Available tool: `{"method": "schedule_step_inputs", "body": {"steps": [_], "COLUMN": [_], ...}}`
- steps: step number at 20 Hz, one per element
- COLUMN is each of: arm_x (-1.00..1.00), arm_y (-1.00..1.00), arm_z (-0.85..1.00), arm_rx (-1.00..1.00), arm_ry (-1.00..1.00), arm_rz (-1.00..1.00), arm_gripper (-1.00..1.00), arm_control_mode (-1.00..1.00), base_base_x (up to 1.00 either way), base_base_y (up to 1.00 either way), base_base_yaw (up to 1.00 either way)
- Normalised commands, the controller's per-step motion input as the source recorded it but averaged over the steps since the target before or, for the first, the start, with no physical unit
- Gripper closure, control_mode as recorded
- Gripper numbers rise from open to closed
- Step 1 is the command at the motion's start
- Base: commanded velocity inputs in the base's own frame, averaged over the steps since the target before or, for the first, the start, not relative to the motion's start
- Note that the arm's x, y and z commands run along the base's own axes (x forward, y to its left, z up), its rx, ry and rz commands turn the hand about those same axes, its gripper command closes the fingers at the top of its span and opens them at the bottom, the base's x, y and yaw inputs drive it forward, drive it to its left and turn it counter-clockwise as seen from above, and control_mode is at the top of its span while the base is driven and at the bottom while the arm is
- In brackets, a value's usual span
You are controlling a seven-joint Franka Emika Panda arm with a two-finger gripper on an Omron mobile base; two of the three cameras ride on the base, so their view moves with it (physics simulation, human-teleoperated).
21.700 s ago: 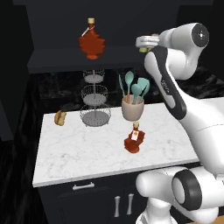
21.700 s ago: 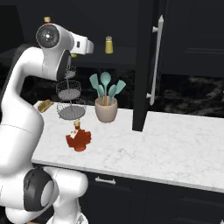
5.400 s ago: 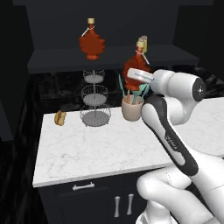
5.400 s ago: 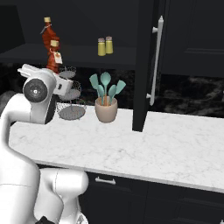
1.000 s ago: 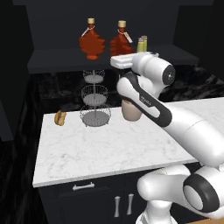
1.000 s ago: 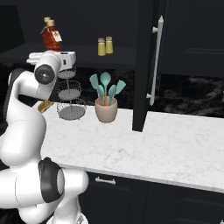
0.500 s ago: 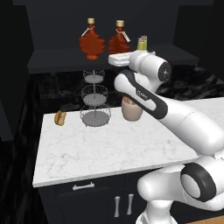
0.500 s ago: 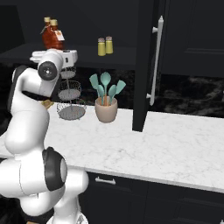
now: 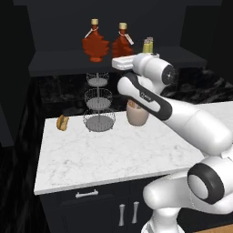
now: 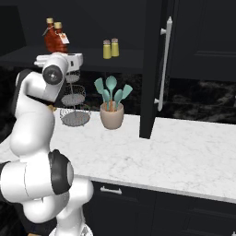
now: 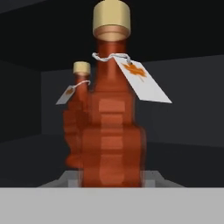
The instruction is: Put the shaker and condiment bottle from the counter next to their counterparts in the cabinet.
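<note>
Change over 21.7 s: the condiment bottle (image 9: 122, 43) has left the surface (image 9: 113, 154) and is now held in the claw at the shelf of the cabinet (image 9: 59, 61), just right of the maple-leaf bottle (image 9: 94, 43).
Change over 1.0 s: the bottle sits slightly farther left; the arm's white hand (image 9: 125, 63) remains directly below it at the shelf edge.
Claw: its fingers are clamped on the bottle; the hand view has the bottle's lobed body rising straight ahead (image 11: 111, 131).
Shakers: two olive-yellow shakers (image 10: 111, 48) stand side by side on the shelf, right of the bottles.
Labels: a white neck tag (image 11: 141, 82) carries an orange leaf mark; no legible writing.
Surface items: a tiered wire basket (image 9: 98, 105), a utensil pot (image 10: 112, 115) and a small bread roll (image 9: 62, 122).
</note>
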Motion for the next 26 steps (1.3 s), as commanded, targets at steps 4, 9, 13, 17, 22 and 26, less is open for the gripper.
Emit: {"method": "schedule_step_inputs", "body": {"steps": [4,9,13,17,22,26], "arm_x": [0.14,0.15,0.20,0.22,0.20,0.19], "arm_y": [0.00,0.02,0.05,0.04,0.00,0.00], "arm_z": [0.00,-0.04,-0.10,-0.11,-0.10,-0.12], "arm_rx": [0.00,0.00,-0.01,-0.01,0.00,0.00], "arm_ry": [0.00,0.00,0.00,0.00,0.00,0.00], "arm_rz": [-0.01,-0.03,-0.03,-0.02,-0.01,0.00], "arm_gripper": [1.00,1.00,1.00,1.00,1.00,1.00], "arm_control_mode": [-1.00,-1.00,-1.00,-1.00,-1.00,-1.00], "base_base_x": [0.00,0.00,0.00,0.00,0.00,0.00], "base_base_y": [0.00,0.00,0.00,0.00,0.00,0.00], "base_base_yaw": [0.00,0.00,0.00,0.00,0.00,0.00]}}
